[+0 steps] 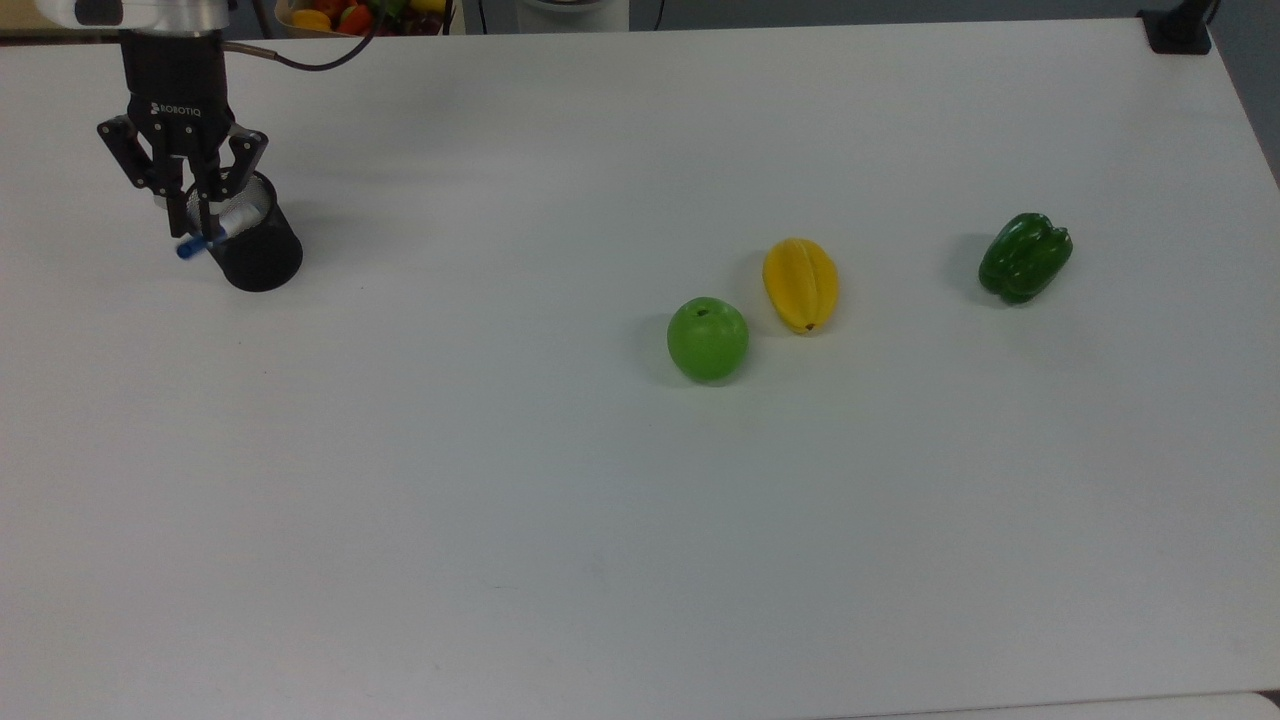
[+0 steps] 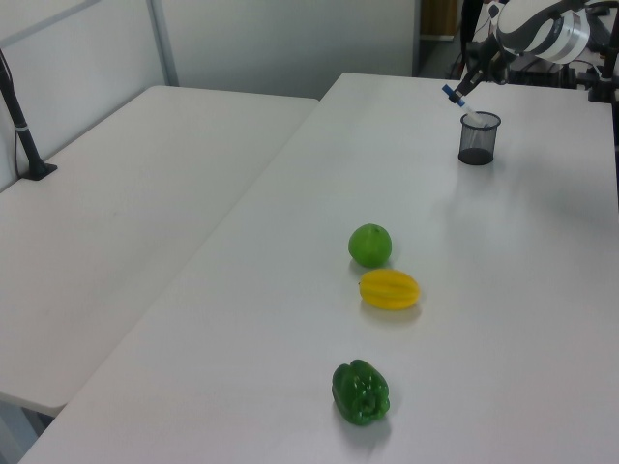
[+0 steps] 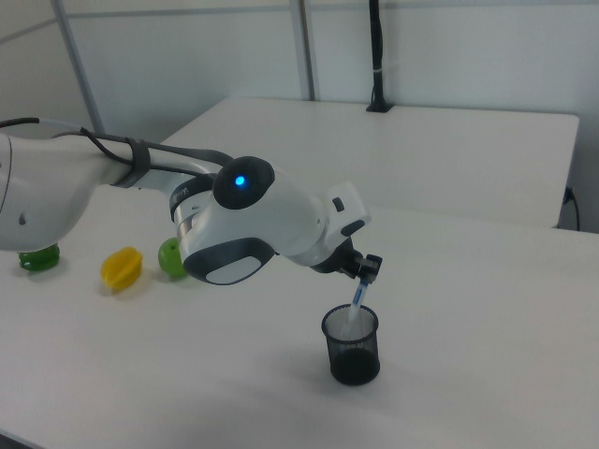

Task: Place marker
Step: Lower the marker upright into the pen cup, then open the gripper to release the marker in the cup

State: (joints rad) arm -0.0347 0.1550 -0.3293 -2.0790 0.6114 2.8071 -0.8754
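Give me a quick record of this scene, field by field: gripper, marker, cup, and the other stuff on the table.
gripper: above the mesh cup's rim, shut on the marker
marker: tilted, white end inside the cup, blue cap sticking out over the rim
mesh cup: black, upright, near the top view's left edge
green apple: beside the yellow star fruit
green pepper: farthest toward the top view's right
table: white

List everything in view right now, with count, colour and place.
marker: 1, white with blue cap, tilted, lower end inside the cup, held by the gripper
cup: 1, black mesh, top view's upper left
apple: 1, green, table centre
starfruit: 1, yellow, beside the apple
pepper: 1, green, top view's right
table: 1, white
gripper: 1, black, over the cup rim
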